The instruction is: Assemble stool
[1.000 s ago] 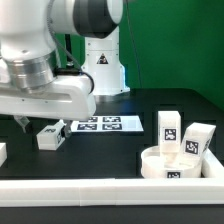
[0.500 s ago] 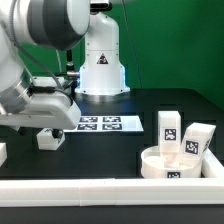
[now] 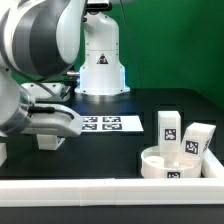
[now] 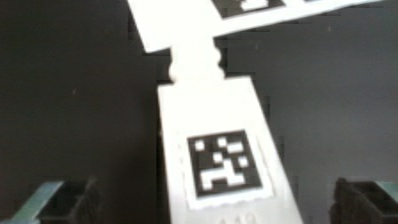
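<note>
The round white stool seat (image 3: 172, 166) lies at the exterior view's right, near the front rail. Two white tagged legs (image 3: 168, 125) (image 3: 198, 138) stand in it. A third leg (image 3: 47, 141) lies on the black table at the exterior view's left, partly hidden under my hand. In the wrist view this leg (image 4: 217, 150) lies lengthwise between my fingers, its square tag facing up. My gripper (image 4: 210, 202) is open, with one finger (image 4: 54, 200) on each side of the leg and a clear gap to both. Nothing is held.
The marker board (image 3: 106, 123) lies flat behind the leg and shows past the leg's far end in the wrist view (image 4: 249, 20). A long white rail (image 3: 100, 190) runs along the table's front edge. A white piece (image 3: 2, 152) sits at the exterior view's far left edge.
My arm has swung lower and toward the exterior view's left, and the hand has stayed over the lying leg. The seat and the two standing legs have not moved.
</note>
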`<state>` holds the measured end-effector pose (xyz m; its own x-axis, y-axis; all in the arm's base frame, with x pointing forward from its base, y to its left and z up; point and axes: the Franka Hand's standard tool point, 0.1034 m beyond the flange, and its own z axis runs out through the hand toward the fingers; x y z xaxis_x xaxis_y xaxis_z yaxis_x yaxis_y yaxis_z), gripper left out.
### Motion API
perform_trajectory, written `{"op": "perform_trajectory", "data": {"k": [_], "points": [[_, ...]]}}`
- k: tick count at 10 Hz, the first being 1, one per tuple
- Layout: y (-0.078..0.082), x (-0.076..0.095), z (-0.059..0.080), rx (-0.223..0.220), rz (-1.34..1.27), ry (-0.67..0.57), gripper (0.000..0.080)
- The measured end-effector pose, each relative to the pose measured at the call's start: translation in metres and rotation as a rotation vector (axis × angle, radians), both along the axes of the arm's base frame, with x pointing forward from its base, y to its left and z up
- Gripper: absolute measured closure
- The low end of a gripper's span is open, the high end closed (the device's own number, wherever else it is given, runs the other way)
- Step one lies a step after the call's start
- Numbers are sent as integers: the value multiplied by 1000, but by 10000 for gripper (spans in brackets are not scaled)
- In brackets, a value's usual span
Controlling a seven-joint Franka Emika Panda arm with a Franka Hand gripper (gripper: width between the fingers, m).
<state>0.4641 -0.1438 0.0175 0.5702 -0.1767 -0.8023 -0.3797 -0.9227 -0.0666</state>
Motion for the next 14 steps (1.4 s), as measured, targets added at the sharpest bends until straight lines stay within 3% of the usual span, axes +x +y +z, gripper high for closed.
{"op": "perform_trajectory", "data": {"k": [2,9,11,12,14], "points": [[5,6,-3,11,26,-29,151],[8,-9,-16,12,20,-8,151],[8,-9,-16,12,20,-8,408],[8,-9,-16,11,19,-8,465],[8,-8,-15,11,19,-8,465]]}}
